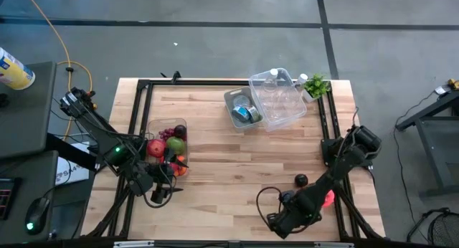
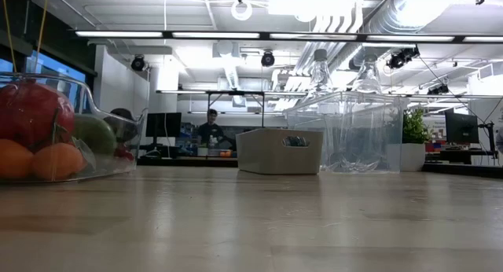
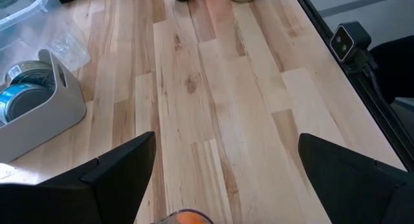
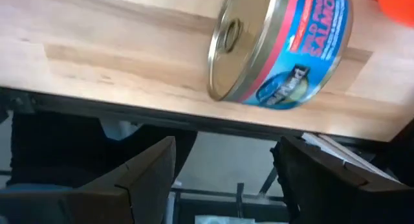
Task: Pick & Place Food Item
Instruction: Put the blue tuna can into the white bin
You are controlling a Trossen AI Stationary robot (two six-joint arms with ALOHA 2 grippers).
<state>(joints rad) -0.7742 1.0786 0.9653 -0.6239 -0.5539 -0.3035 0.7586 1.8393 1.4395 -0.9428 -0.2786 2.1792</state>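
A clear bowl point(image 1: 166, 144) of fruit, with a red fruit, a green apple and oranges, stands at the table's left; it also shows in the low view point(image 2: 55, 130). My left gripper point(image 1: 156, 192) is open and empty just near of the bowl; an orange fruit point(image 3: 189, 217) peeks in between its fingers in the left wrist view. My right gripper point(image 1: 281, 218) is open near the table's near edge. In the right wrist view point(image 4: 226, 179) a salmon can point(image 4: 278, 46) lies on its side on the wood by the table's edge, beyond the fingers and untouched.
A grey bin point(image 1: 242, 110) with cans and a clear container point(image 1: 278, 97) with bottles stand at the far middle, with a small plant point(image 1: 314, 84) beside them. A dark round object point(image 1: 301, 180) and a red object point(image 1: 328, 198) lie near my right arm.
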